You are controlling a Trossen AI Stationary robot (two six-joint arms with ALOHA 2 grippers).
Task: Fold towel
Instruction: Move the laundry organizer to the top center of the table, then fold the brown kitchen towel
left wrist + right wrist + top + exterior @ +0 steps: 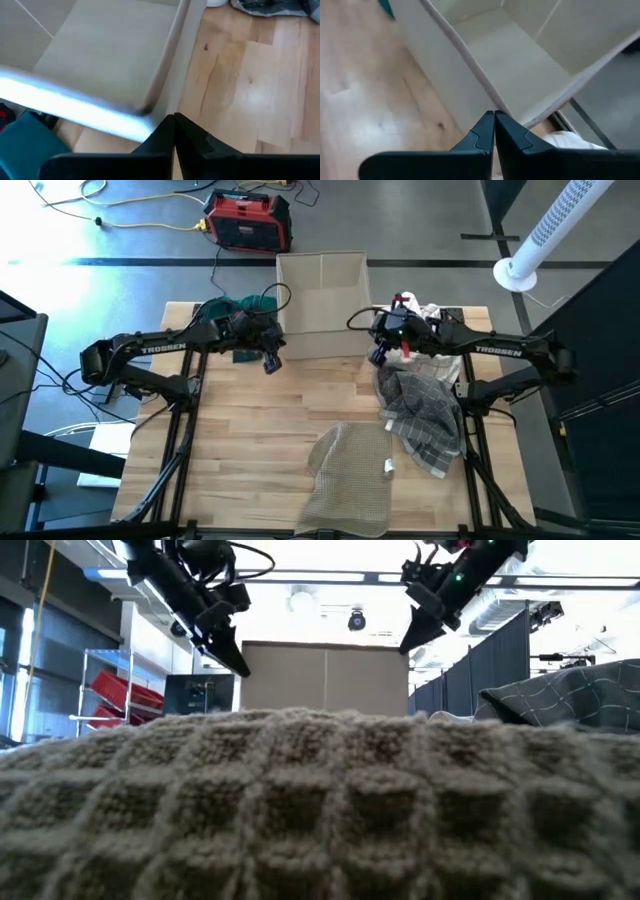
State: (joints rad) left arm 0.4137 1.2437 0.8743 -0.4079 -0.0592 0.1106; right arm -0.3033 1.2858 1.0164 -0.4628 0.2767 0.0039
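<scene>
**Both end effectors raised, towel not yet touched**

The left end effector [272, 364] is held pinched together and empty, above the bench [250, 430] beside the bin [322, 300]. The right end effector [377, 358] is likewise closed on nothing, near the bin's other side. Both are kept high, probably so the cloth below is cleared before a reach. The towel [350, 475], beige and waffle-woven, is spread at the bench's front edge, well apart from both. A grey checked cloth [425, 412] lies crumpled just beside it, under the right arm. Folding is judged not begun.
</scene>
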